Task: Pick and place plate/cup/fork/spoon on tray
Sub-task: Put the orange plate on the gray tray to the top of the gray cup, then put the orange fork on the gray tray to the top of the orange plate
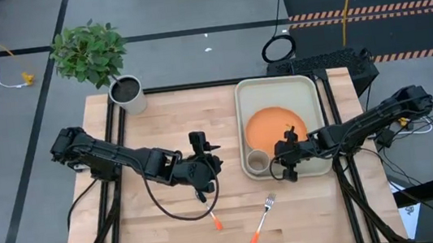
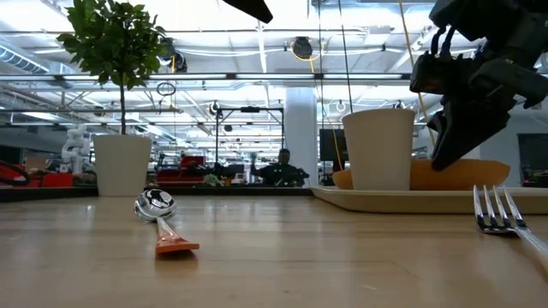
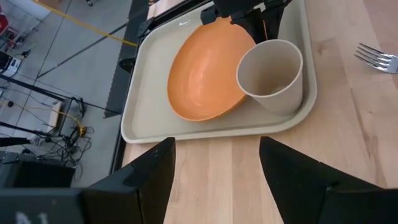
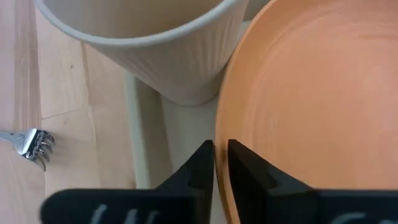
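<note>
The orange plate [image 1: 276, 125] and the beige cup [image 1: 258, 160] are on the cream tray [image 1: 304, 87] at the table's right. My right gripper [image 1: 282, 160] is at the plate's near rim, beside the cup [image 4: 155, 43], with its fingers nearly together. The fork [image 1: 263, 218] and the spoon [image 1: 215, 220] lie on the wood near the front edge. The spoon [image 2: 158, 212] and the fork's tines [image 2: 497, 210] also show in the low view. My left gripper [image 3: 214, 174] is open and empty above the table's middle, facing the tray [image 3: 149, 118]. My right gripper pinches the plate's rim [image 4: 219, 134] between its two fingers, on the plate's near side next to the cup. The fingers slant down toward the table's left. The plate lies over the tray's floor; I cannot tell whether the held edge is raised.
A grey-white pot of dark soil [image 1: 126, 93] and a leafy plant [image 1: 90, 50] stand at the table's far left corner. A black cable [image 1: 174, 212] hangs in a loop from my left arm, above the wood. Bare wood lies between the tray and the spoon.
</note>
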